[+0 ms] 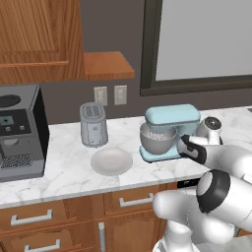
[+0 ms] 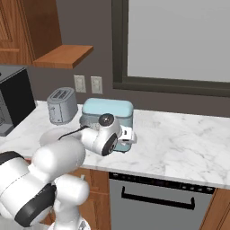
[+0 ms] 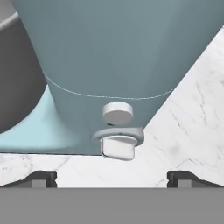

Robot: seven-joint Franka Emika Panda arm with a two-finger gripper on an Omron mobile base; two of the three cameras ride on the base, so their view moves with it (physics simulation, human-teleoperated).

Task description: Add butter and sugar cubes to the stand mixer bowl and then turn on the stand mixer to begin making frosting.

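Nearest the hand camera, the gripper (image 3: pixel 112 178) stands with its jaws spread wide and nothing between them, its two dark fingertips (image 3: pixel 40 178) well apart above the marble desk (image 3: pixel 192 113). Just beyond them is the side of the stand mixer (image 3: pixel 113 48), with a small white round knob (image 3: pixel 117 112) and a pale switch lever (image 3: pixel 118 146) directly below it, both centred between the jaws.

From the base views, the arm reaches in from the near side to the mixer's right flank, the hand close against the blue body (image 2: pixel 108 110). The steel bowl (image 1: pixel 157 139) sits on the mixer's base under the tilting head; what is inside it cannot be made out. Left of the mixer, a pale plate (image 1: pixel 111 161) lies on the desk with nothing showing on it, and a grey toaster (image 1: pixel 93 124) stands behind.

Judging by this, the loading step looks done and the switching-on step is in hand. The next move calls for easing forward and pressing or nudging the lever, without pushing the mixer sideways.
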